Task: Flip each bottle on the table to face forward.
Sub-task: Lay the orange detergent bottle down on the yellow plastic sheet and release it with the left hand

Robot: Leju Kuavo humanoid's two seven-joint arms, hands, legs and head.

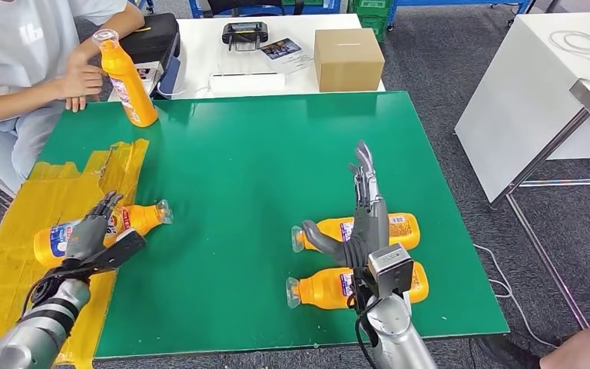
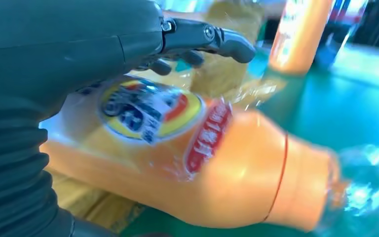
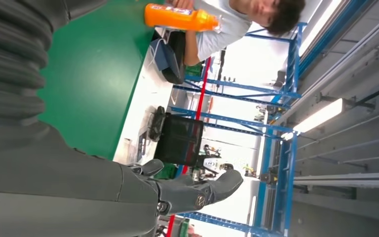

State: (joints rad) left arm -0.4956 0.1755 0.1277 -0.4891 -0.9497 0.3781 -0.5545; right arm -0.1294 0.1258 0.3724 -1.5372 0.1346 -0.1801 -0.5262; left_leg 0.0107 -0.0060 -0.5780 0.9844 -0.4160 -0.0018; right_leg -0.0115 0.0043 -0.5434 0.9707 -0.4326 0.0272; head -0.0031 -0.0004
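Three orange bottles lie on their sides on the green table (image 1: 261,161). My left hand (image 1: 92,231) rests over the labelled bottle (image 1: 142,218) near the left edge, its fingers (image 2: 227,42) stretched above the label without closing on this bottle (image 2: 237,182). On the right, my right hand (image 1: 365,211) is open, fingers straight and pointing away from me, high above the farther bottle (image 1: 399,229). The nearer bottle (image 1: 323,290) lies below my right wrist. A fourth bottle (image 1: 128,81) stands upright at the far left corner, beside a person's hand (image 1: 81,81).
Yellow tape sheeting (image 1: 15,231) covers the table's left side. A person (image 1: 15,54) sits at the far left. Behind the green table, a white table (image 1: 200,46) carries a cardboard box (image 1: 348,59) and a black device (image 1: 244,33). Another white table (image 1: 538,77) stands right.
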